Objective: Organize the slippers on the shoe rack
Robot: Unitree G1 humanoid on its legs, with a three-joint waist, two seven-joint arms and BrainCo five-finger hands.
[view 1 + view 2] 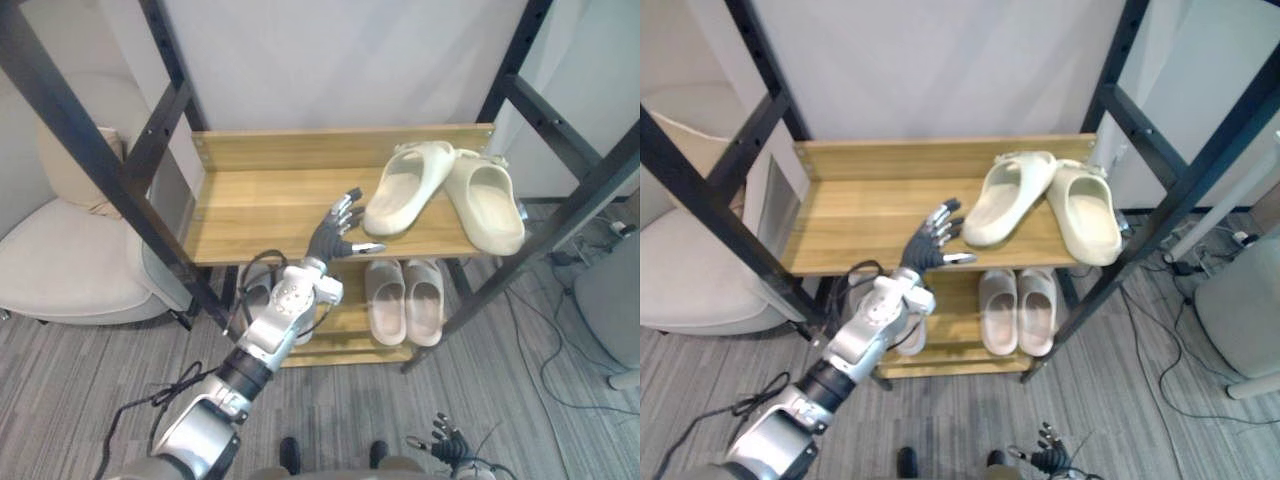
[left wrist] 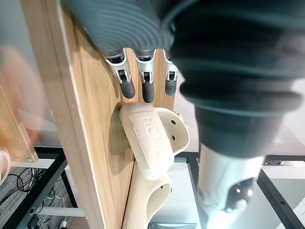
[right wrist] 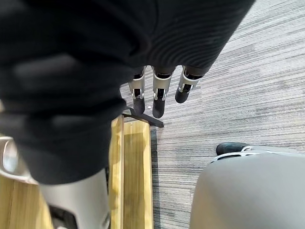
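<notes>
Because the cream slipper (image 1: 403, 190) is lying askew at centre right, I am holding my left robot hand (image 1: 338, 228) wide open beside it, ready for nudging.

Silver-grey arm (image 1: 283, 305), dark-tipped silver robot hand (image 1: 330, 236)

Shoe rack shelf (image 1: 260, 205) bears two cream slippers (image 1: 440, 178)

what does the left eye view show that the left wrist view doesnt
Left eye view adds: a second cream pair on the lower shelf, a pale armchair, and the right hand hanging low. Left wrist view adds: a close look at the near slipper's heel with raised lettering, just past straight fingers. Both: left hand, top-shelf slippers, wooden shelf.
</notes>
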